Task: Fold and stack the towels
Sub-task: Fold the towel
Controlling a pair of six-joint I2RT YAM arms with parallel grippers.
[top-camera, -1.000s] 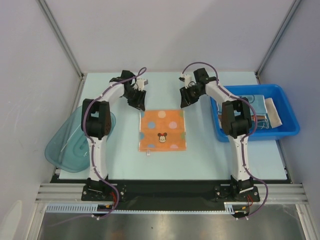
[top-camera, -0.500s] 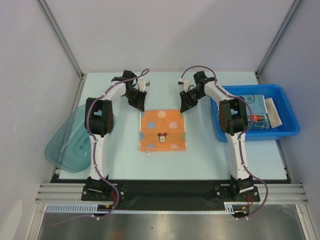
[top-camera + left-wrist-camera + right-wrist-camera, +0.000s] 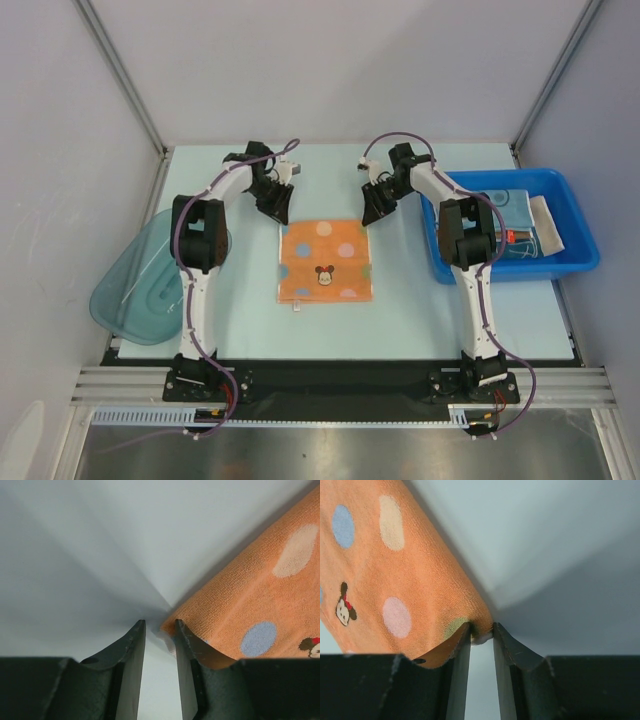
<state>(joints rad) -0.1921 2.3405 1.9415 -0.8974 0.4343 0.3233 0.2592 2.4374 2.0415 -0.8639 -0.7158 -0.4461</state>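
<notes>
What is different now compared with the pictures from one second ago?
Both grippers came down to the far corners of the orange towel, each slightly. Each now straddles a corner, jaws narrowly apart. The towel, blue bin and teal tub did not move.

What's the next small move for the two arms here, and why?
Probably close the left pincer and right pincer fully: each sits at a far corner of the flat orange towel, jaws slightly apart, corners not yet gripped.
</notes>
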